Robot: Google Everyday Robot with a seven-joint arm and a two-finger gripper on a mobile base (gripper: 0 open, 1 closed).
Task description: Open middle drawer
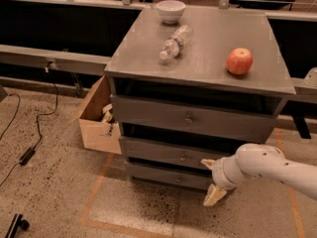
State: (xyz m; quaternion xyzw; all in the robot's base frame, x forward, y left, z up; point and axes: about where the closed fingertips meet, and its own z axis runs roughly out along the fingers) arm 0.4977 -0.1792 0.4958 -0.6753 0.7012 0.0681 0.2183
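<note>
The grey cabinet has three drawers, all looking closed. The middle drawer has a flat grey front with a small round knob. My gripper is at the cabinet's lower right on a white arm. It is open: one beige fingertip is level with the middle drawer's front, just right of the knob, and the other fingertip hangs below the bottom drawer. It holds nothing.
The taller top drawer and the slim bottom drawer sit above and below. A white bowl, a lying plastic bottle and a red apple are on top. A cardboard box stands at the left. A cable lies on the floor.
</note>
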